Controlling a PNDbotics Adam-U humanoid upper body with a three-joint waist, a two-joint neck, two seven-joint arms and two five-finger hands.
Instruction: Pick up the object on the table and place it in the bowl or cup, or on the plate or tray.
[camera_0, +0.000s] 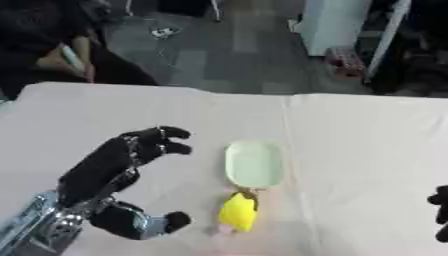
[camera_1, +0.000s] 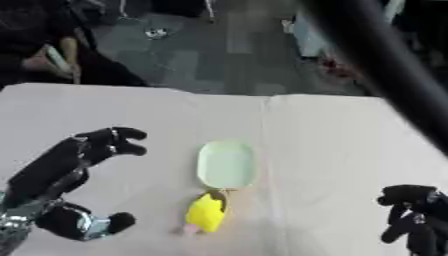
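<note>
A counter (camera_0: 367, 130) covered in a smooth, pale pinkish-white cloth fills the lower part of the view, with a straight seam running front to back just right of centre.

At the left, the robot's left hand (camera_0: 114, 165), matte black with silver metal at the wrist, hovers over the cloth with its palm turned inward. Its fingers (camera_0: 166, 140) are spread and only gently bent, the thumb (camera_0: 149, 222) reaching out low and separate; the hand is released and grasps nothing.

Right of it, near the middle, lies a pale green, roughly square tray (camera_0: 255, 164) of smooth plastic, shallow, with rounded corners. Nothing lies in it.

Touching the tray's near end is a small bright yellow object (camera_0: 238, 212), roughly wedge-shaped and glossy, with a small pinkish bit at its near tip. It rests on the cloth, near but clear of the left thumb, to the thumb's right.

At the lower right corner, the black right hand (camera_1: 416, 217) hovers, fingers curled downward, holding nothing, well apart from the yellow object.
</note>
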